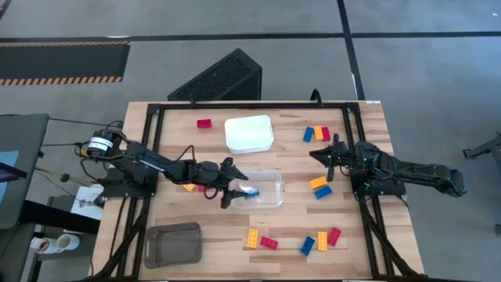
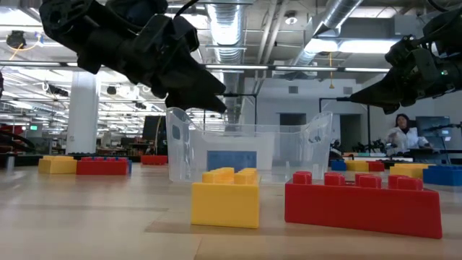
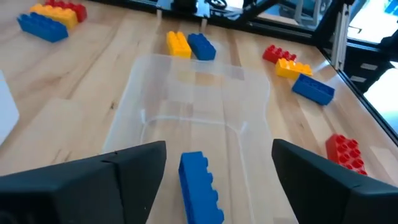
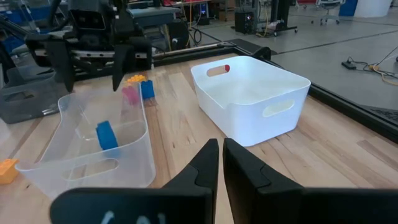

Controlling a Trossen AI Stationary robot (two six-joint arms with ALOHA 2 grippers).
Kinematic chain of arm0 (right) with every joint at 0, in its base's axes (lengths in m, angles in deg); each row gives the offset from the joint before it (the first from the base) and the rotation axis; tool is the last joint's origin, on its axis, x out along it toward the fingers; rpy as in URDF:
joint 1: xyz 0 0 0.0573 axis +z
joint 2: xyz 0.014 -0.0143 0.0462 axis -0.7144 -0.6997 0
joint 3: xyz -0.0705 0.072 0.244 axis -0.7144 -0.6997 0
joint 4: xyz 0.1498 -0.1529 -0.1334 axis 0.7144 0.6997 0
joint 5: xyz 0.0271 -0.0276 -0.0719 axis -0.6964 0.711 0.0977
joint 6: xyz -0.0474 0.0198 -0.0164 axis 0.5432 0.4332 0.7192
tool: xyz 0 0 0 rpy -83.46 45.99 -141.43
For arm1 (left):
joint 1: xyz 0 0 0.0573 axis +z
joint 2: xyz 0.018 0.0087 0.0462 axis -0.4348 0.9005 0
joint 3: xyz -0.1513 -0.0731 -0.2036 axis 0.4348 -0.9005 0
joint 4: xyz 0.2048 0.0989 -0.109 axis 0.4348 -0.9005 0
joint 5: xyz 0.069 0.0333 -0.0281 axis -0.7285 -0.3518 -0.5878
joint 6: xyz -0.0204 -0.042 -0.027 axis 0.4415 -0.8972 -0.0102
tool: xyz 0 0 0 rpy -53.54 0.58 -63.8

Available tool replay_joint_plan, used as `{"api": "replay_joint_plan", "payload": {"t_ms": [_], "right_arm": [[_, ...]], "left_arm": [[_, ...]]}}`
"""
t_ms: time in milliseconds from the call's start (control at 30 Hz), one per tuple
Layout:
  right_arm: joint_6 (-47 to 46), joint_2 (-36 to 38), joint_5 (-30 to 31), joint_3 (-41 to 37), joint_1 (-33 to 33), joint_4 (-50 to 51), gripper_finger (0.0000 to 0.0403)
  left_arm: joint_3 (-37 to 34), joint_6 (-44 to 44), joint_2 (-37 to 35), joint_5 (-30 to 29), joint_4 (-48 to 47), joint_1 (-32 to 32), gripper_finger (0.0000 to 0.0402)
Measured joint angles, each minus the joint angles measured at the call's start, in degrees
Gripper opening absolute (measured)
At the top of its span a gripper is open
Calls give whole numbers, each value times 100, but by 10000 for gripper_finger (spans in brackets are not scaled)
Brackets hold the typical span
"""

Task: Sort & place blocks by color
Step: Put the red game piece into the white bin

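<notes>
A blue block (image 3: 199, 186) lies on the floor of the clear tray (image 1: 272, 178), at its left end. My left gripper (image 3: 219, 146) hovers open just above that end (image 1: 232, 193), one finger on each side of the block and well apart from it. My right gripper (image 4: 221, 146) is shut and empty, held above the table's right part (image 1: 322, 154), pointing toward the white tray (image 4: 249, 93). Other red, yellow and blue blocks lie loose on the table: a blue, yellow and red group (image 1: 317, 134) and a yellow and blue pair (image 1: 319, 186) near the right gripper.
The white tray (image 1: 249, 133) sits behind the clear one, and the grey tray (image 1: 174, 241) stands at the near left. A red block (image 1: 204, 123) lies far left. More blocks lie near the front edge (image 1: 262, 240) (image 1: 319, 239), and yellow and red ones under my left arm (image 1: 192, 186).
</notes>
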Motion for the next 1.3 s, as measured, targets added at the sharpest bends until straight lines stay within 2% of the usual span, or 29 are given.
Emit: {"api": "replay_joint_plan", "payload": {"t_ms": [133,200,267,467,600,800,1100,1300], "right_arm": [[0,0,0,-1,0,0,49],[1,-2,0,-1,0,0,49],[0,0,0,-1,0,0,49],[0,-2,0,1,0,-2,49],[2,0,0,-1,0,-2,49],[0,0,0,-1,0,0,49],[0,-1,0,0,0,-2,49],[0,-2,2,1,0,4,49]], "left_arm": [[-3,7,-106,326,378,-19,269],[-4,70,-314,550,561,-103,257],[-4,218,-642,514,569,-253,243],[-57,871,-1535,-459,546,-903,203],[-57,1203,-1799,-996,621,-1317,188],[-57,1437,-1755,-1650,653,-1791,175],[-61,1034,-1547,-1922,457,-2227,169],[-61,999,-1106,-2328,874,-2491,169]]}}
